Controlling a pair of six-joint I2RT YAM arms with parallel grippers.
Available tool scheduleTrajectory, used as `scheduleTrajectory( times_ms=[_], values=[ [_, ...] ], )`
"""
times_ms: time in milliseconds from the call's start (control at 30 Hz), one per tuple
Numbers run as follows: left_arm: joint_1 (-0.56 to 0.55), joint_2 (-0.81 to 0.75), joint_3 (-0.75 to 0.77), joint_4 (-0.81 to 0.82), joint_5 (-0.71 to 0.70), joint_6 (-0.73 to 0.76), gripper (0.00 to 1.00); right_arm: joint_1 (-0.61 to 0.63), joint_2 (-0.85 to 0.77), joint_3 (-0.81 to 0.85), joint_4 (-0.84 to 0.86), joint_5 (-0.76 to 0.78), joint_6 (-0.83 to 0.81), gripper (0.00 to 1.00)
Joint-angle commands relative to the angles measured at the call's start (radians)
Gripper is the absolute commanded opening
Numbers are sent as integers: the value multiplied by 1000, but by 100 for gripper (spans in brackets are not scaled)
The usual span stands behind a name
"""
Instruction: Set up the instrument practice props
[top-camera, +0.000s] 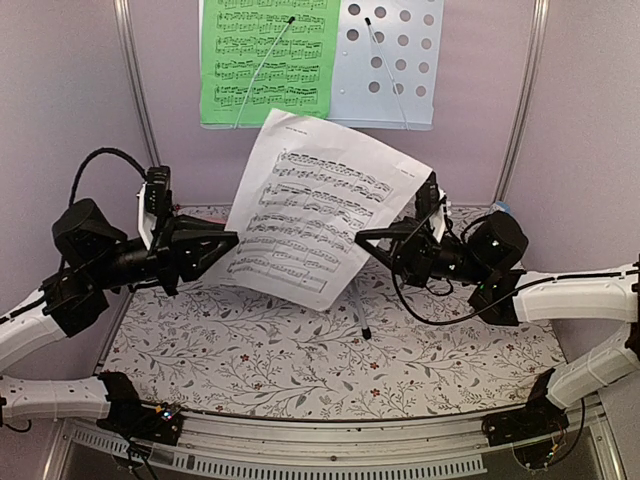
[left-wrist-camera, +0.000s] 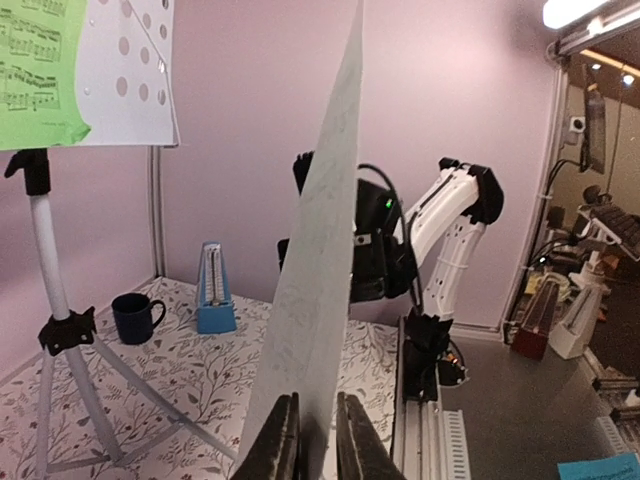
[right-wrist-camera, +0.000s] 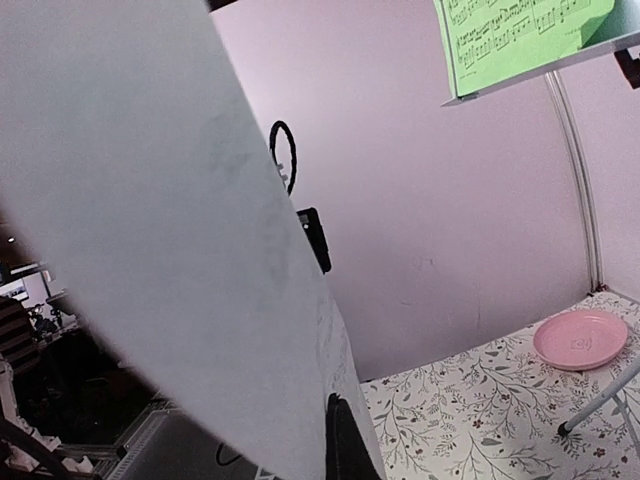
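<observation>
A white sheet-music page (top-camera: 320, 210) hangs tilted in the air between my two grippers. My left gripper (top-camera: 236, 240) is at its left edge. In the left wrist view the page (left-wrist-camera: 320, 300) runs edge-on down between the left gripper's (left-wrist-camera: 318, 430) jaws, which stand narrowly apart. My right gripper (top-camera: 360, 238) is at the page's lower right edge. In the right wrist view the page (right-wrist-camera: 150, 200) lies against one dark finger (right-wrist-camera: 342, 445) and hides the other. The pale grey perforated music stand (top-camera: 390, 60) stands behind, with a green page (top-camera: 265, 60) on its left half. The light-blue metronome (left-wrist-camera: 215, 290) stands by the far wall.
A dark blue mug (left-wrist-camera: 135, 318) sits left of the metronome. A pink plate (right-wrist-camera: 580, 340) lies on the floral tablecloth near the wall. The stand's silver tripod legs (left-wrist-camera: 110, 375) spread over the table, one ending under the white page (top-camera: 362, 320). Walls close in the back and sides.
</observation>
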Motion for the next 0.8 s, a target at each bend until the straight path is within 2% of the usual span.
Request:
scheduleTrajectory(
  times_ms=[0,67,133,300,367,433,467,633,733,767],
  values=[
    [-11,47,76,-125,-138,42,23,-4,-62,71,-229,50,-72,0],
    [-12,85,121,-197,-153,67,30,-7,-83,97,-360,77,-113,0],
    [-12,107,156,-244,-159,91,42,-7,-105,116,-466,87,-160,0],
    [-12,148,210,-275,-178,140,43,-8,-126,178,-669,51,-232,0],
    [-11,163,225,-273,-166,155,37,-8,-132,194,-722,43,-252,0],
    [-11,176,229,-260,-144,159,26,-8,-145,203,-758,44,-268,0],
    [-11,182,227,-252,-130,159,24,-8,-151,208,-764,44,-274,0],
    [-11,201,230,-211,-84,151,1,-8,-172,229,-777,45,-295,0],
    [-11,202,245,-191,-100,140,0,-13,-178,245,-788,56,-310,1],
    [-11,206,259,-191,-110,138,0,-16,-179,254,-799,68,-314,9]
  ],
)
